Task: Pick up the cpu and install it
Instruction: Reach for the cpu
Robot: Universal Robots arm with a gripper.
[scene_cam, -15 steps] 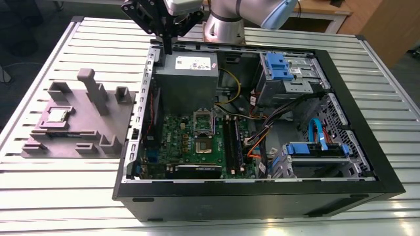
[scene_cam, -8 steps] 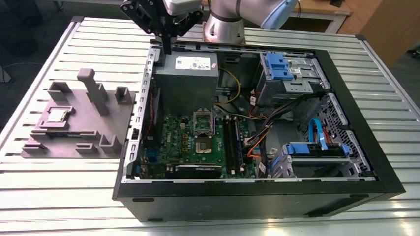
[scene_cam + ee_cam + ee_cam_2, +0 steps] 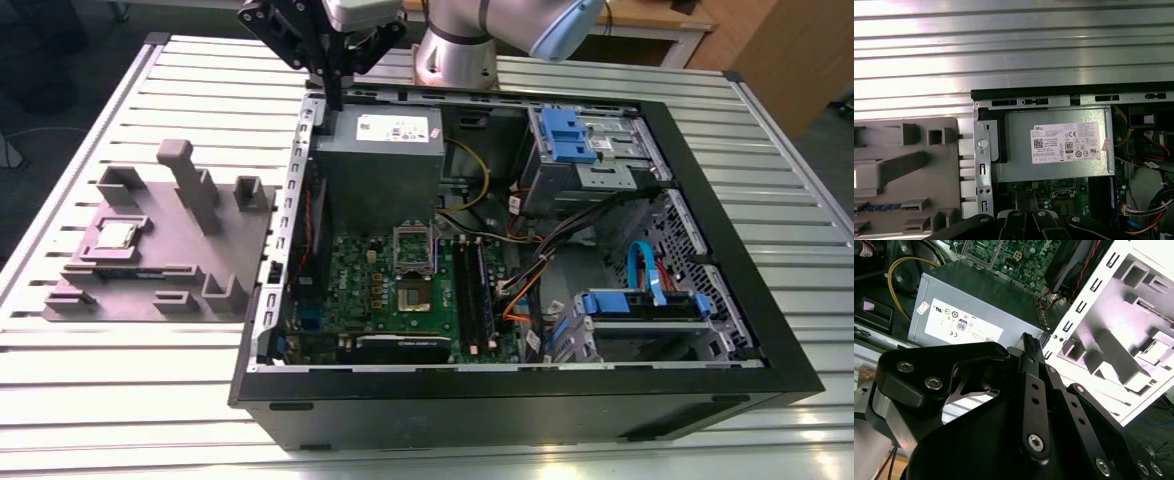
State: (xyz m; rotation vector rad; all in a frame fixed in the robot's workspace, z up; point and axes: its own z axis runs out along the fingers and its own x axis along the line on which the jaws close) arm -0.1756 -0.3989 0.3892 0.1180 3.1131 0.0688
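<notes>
Gripper (image 3: 327, 92) near white-labelled power supply (image 3: 380, 160)

I count one cpu (image 3: 118, 236), one fixture (image 3: 147, 292), one case (image 3: 534, 398), one table (image 3: 134, 400). Inside the case: one power supply (image 3: 380, 165), one board (image 3: 358, 272), two blue drive brackets (image 3: 565, 135). I have one gripper (image 3: 331, 98).

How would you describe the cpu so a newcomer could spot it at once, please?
Start at the open computer case on the slatted table; to the exterior view's left stands a grey plastic fixture. The cpu lies in a recess on that fixture's side away from the case. It is the only silver-topped square among grey upright blocks.
</notes>
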